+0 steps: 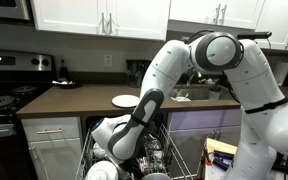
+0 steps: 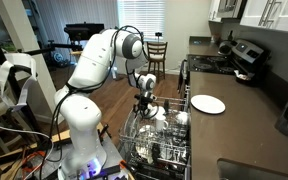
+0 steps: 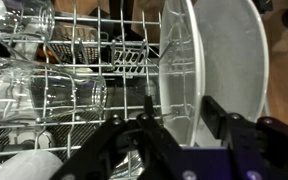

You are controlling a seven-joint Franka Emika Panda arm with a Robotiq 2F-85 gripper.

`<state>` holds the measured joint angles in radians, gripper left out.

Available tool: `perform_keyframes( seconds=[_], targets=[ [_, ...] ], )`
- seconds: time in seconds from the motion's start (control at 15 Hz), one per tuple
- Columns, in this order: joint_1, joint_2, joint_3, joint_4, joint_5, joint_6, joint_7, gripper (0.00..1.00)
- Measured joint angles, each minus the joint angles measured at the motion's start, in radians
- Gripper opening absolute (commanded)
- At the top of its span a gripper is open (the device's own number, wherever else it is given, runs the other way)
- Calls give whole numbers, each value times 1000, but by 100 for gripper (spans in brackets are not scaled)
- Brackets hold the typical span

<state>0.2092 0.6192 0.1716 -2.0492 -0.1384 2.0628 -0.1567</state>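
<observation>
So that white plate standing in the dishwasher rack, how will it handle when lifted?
The white plate looks like glazed ceramic: probably stiff, fairly heavy, breakable. Its smooth face may be slippery. Standing on edge in the rack, it could tip against the glasses.

Object: white dinner plate [image 3: 219, 60], round, plain and glossy, with a broad smooth rim.
Pose: standing on edge, close to upright, with a slight lean.
Location: slotted in the wire dishwasher rack [image 3: 84, 95], at the right side of the wrist view.
Visible extent: the right edge and most of one face show; the top part runs out of the picture.
Relation to gripper: the plate's lower rim lies between the two fingers of the gripper [image 3: 178, 112]; contact cannot be told.
</observation>
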Motion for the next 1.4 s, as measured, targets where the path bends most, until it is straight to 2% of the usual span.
perform_keyframes(
  seconds=[0.07,0.33,0.4,0.8,1.4],
  targets=[
    [-7,1,3,6,13,-8,-12,24],
    [-27,2,19,14,59,-30,-49,15],
    [-32,3,22,16,69,-36,-59,5],
    [-70,10,32,28,141,-98,-137,4],
    [-117,8,37,35,183,-145,-221,4]
  ],
)
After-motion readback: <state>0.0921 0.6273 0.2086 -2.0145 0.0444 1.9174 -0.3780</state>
